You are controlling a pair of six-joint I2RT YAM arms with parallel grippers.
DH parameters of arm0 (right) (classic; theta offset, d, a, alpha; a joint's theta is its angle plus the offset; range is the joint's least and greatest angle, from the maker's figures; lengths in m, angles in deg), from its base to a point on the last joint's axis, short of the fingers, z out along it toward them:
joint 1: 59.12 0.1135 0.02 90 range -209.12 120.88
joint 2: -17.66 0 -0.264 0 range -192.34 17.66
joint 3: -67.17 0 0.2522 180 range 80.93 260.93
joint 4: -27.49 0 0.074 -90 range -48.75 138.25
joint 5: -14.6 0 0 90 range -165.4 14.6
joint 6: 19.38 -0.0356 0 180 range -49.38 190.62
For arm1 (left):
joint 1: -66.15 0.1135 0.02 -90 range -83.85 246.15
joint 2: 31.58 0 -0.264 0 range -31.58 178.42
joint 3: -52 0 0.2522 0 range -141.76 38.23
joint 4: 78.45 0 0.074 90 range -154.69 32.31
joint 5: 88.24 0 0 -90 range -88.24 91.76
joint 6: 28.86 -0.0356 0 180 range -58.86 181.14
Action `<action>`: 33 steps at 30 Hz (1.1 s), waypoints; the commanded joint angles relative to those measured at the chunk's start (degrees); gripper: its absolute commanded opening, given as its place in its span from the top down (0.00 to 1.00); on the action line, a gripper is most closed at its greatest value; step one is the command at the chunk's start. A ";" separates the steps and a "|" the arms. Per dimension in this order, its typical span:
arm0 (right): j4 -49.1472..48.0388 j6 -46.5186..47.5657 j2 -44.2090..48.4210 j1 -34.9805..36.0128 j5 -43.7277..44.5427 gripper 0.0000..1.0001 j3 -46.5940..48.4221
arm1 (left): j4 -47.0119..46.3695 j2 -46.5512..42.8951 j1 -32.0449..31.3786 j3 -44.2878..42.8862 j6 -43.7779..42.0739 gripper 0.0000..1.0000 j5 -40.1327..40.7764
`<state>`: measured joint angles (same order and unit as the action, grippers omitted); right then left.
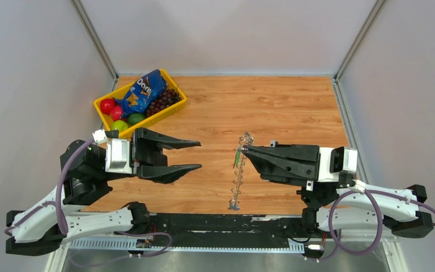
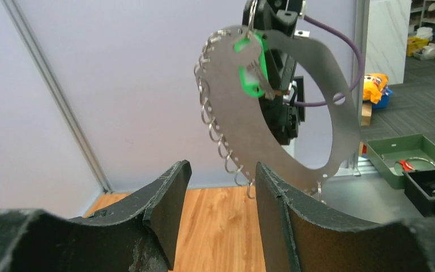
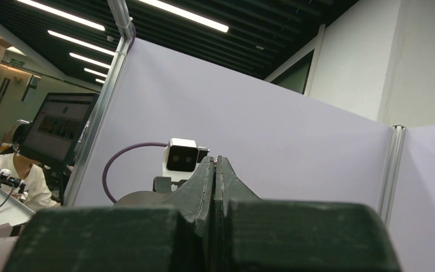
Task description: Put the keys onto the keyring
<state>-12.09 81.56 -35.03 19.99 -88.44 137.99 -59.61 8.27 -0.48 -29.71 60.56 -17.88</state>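
Jaws pressed together, lavender partition (image 3: 294, 130), monitor (image 3: 56, 127) left

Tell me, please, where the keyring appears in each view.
Top external: keyring edge-on at centre, a thin line at the tip of the right gripper.
Left wrist: upper centre, broadside, above the left gripper.
Right wrist: partly visible, a grey curved edge just left of the fingertips.
Shared landmark: the right gripper holding it, seen through the hoop in left wrist, bottom centre in right wrist.
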 commanded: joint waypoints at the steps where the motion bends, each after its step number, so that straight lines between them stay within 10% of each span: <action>1: 1.59 -4.40 0.60 0.31 -0.88 1.00 0.83 | -7.37 1.11 0.01 -2.79 -0.27 0.43 -2.03; 33: 0.77 -9.97 -2.07 0.29 -1.89 1.00 1.75 | -13.45 9.19 0.01 -7.28 -1.89 0.53 -14.28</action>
<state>-8.75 72.62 -38.35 19.99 -90.88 137.99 -71.34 16.77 -0.48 -35.32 59.25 -29.42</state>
